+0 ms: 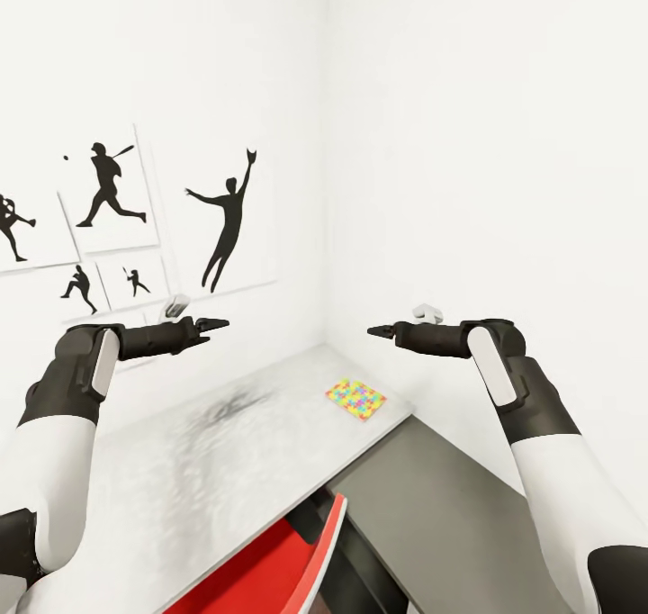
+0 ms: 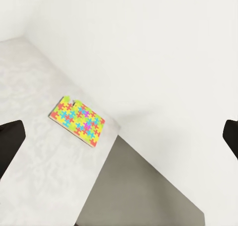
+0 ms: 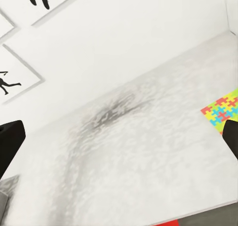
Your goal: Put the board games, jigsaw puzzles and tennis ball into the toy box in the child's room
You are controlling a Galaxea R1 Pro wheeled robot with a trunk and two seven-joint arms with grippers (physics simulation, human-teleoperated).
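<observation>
Right now both arms are hanging up in the air over the desk (image 1: pixel 225 470), not touching anything. The left hand (image 1: pixel 219 324) and right hand (image 1: pixel 376 331) are pointing at each other, well apart. In the wrist views the dark fingers are sitting far out at both edges, so both hands are looking wide apart w/ nothing in them.

One jigsaw puzzle (image 1: pixel 356 399) is lying flat on the light desk top, near the room corner and close to the edge where the lower dark desk part (image 1: pixel 450 515) is starting. It's also showing in the left wrist view (image 2: pixel 78 120). A red chair (image 1: pixel 288 564) is poking up right in front of the robot.

What could go wrong, I think:
- The puzzle is thin & flat, so fingers could be sliding over it w/o getting under.
- Pushing it sideways could be tipping it off the edge onto the lower part.
- Reaching far into the corner could be bumping an arm on the wall or the chair.
</observation>
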